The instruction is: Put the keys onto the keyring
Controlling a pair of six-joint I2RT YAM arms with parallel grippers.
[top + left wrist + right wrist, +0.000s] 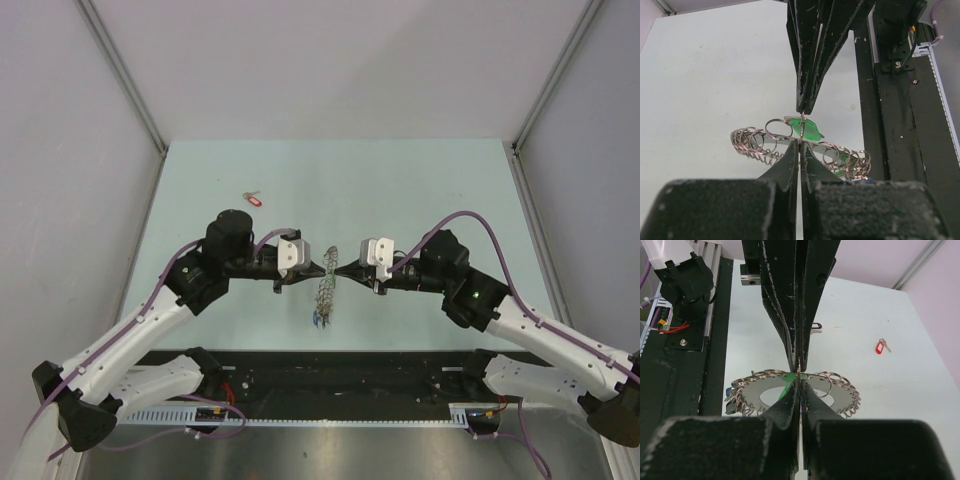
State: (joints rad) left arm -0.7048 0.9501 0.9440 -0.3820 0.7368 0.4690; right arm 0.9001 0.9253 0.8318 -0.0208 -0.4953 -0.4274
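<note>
From above: left gripper (322,268) and right gripper (345,270) tip to tip over the middle of the pale table (430,180), both pinched shut. Right at the meeting point and running toward the near edge, the keyring (324,296), seen edge-on, with a few small coloured tags at its near end. Resting on the table or lifted clear: impossible to tell from here. Well apart toward the back left, lying alone, a red-tagged key (254,200).

From the left wrist: own fingers closed to a slit at the bottom of the view, the other arm's fingers reaching in from the top, closed likewise. Between the two sets of tips, a thin wire loop (802,122), clamped at both ends. Just behind it, a green-tagged key (809,131), its tag against the keyring's rim. Small split rings crowded all round that silvery rim, to either side of the tips.

From the right wrist: the same pinch from the opposite side, the keyring broad beyond the tips, a sliver of green beside the near fingers. Red-tagged key far to the right on the table. Beyond the far fingers, a small dark loop (815,326) on the surface.
</note>
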